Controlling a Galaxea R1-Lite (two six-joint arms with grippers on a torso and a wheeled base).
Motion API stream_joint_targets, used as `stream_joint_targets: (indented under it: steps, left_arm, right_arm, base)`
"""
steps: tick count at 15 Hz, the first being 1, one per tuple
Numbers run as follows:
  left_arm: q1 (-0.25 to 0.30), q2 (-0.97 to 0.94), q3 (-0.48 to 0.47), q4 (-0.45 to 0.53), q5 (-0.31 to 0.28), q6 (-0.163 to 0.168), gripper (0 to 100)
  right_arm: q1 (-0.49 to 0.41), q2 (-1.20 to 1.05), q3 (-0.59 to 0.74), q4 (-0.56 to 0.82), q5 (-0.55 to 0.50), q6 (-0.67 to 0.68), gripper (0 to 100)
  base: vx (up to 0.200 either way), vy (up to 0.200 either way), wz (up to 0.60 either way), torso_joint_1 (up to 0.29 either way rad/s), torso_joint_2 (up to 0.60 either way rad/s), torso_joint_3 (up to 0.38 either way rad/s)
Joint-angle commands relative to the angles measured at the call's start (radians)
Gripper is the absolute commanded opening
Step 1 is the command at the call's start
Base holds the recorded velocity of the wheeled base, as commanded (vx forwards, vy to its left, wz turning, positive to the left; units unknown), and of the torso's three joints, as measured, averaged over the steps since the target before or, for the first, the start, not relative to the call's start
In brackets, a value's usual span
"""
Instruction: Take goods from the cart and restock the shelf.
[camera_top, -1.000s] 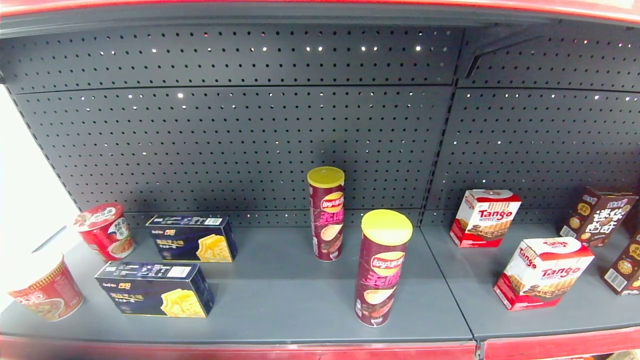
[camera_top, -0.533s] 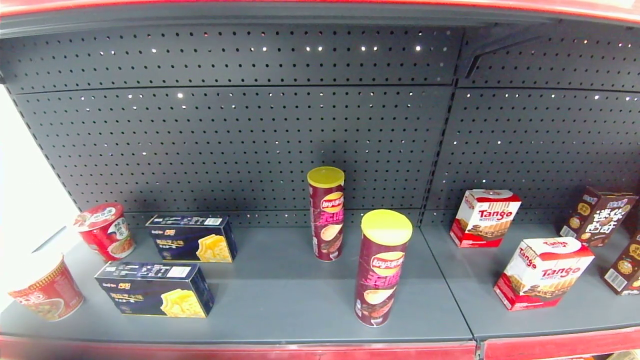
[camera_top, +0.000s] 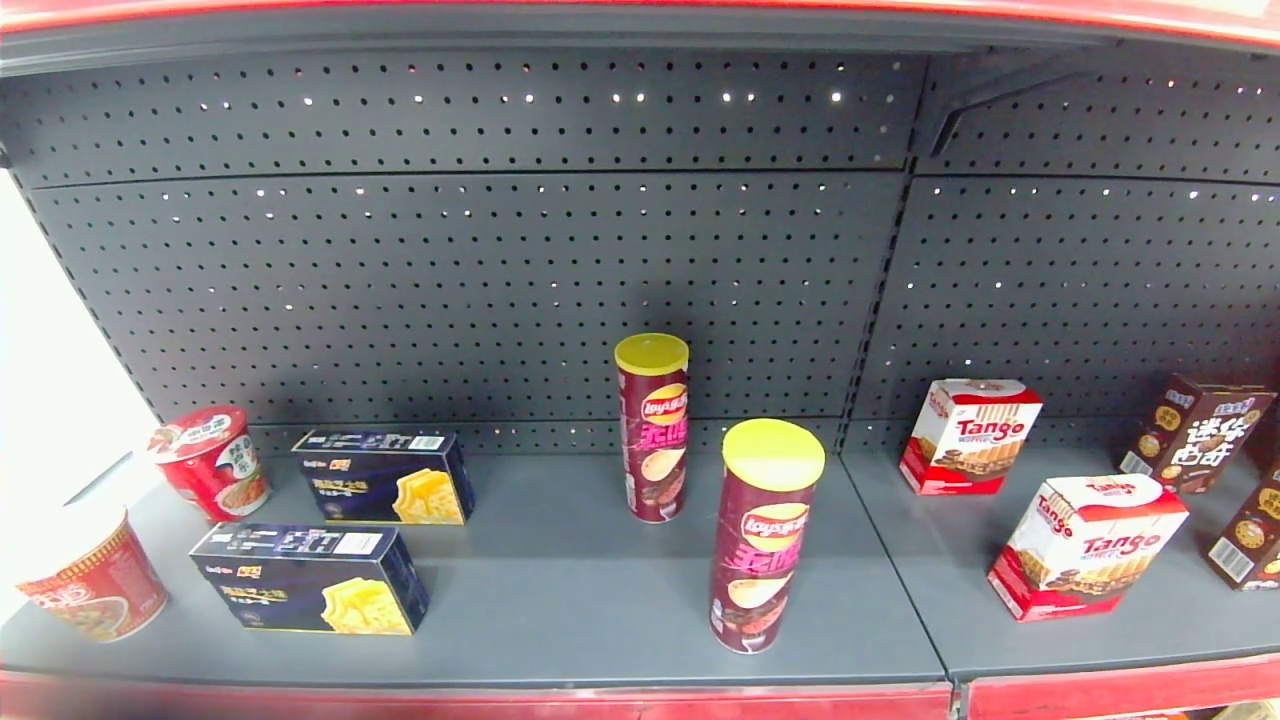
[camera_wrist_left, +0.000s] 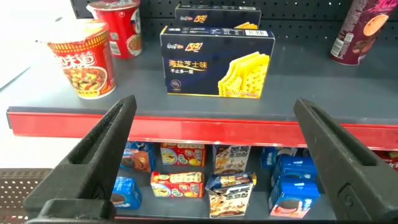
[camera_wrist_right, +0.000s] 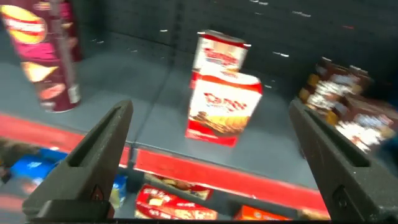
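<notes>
— How did the pincers stand?
— The left pincer (camera_wrist_left: 214, 102) had its jaws spread wide with nothing between them, and it faced the red lip of the shelf (camera_top: 560, 590). The right pincer (camera_wrist_right: 209, 106) was just as wide and empty, facing the shelf's right section.
— And the goods?
— They sat on the grey shelf. At the far left were 2 cups: the front noodle cup (camera_top: 90, 580) near the edge and the rear noodle cup (camera_top: 210, 462) behind it. Beside them lay the front blue box (camera_top: 312, 580) and the rear blue box (camera_top: 385, 478), the latter close to the pegboard (camera_top: 480, 280). Mid-shelf stood 2 yellow-lidded cans, apart from each other: the front chip can (camera_top: 765, 535) near the edge, and the rear chip can (camera_top: 652, 430) further back and to its left.
— Right of the divider?
— The rear wafer box (camera_top: 968, 435) and the front wafer box (camera_top: 1085, 545) stood apart, with 2 brown boxes (camera_top: 1195, 430) at the far right. Below the shelf, small packets (camera_wrist_left: 180, 183) sat on a lower level.
</notes>
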Motion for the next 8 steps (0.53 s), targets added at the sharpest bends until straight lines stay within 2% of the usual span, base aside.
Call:
stream_joint_targets:
  steps: [1, 2, 3, 8]
  left_arm:
    - [0.0, 0.004, 0.0, 0.0, 0.0, -0.001, 100]
    - [0.0, 0.004, 0.0, 0.0, 0.0, -0.001, 100]
    - [0.0, 0.004, 0.0, 0.0, 0.0, -0.001, 100]
    - [0.0, 0.004, 0.0, 0.0, 0.0, -0.001, 100]
  right_arm:
    - [0.155, 0.171, -0.074, -0.012, -0.083, 0.001, 100]
    - [0.226, 0.266, -0.119, -0.019, -0.152, 0.008, 100]
    - [0.262, 0.326, -0.162, -0.019, -0.154, 0.016, 100]
    - [0.262, 0.606, -0.323, -0.008, -0.163, 0.079, 100]
  base:
    - [0.0, 0.0, 0.0, 0.0, 0.0, 0.0]
    - [0.0, 0.0, 0.0, 0.0, 0.0, 0.0]
    - [0.0, 0.0, 0.0, 0.0, 0.0, 0.0]
    - [0.0, 0.0, 0.0, 0.0, 0.0, 0.0]
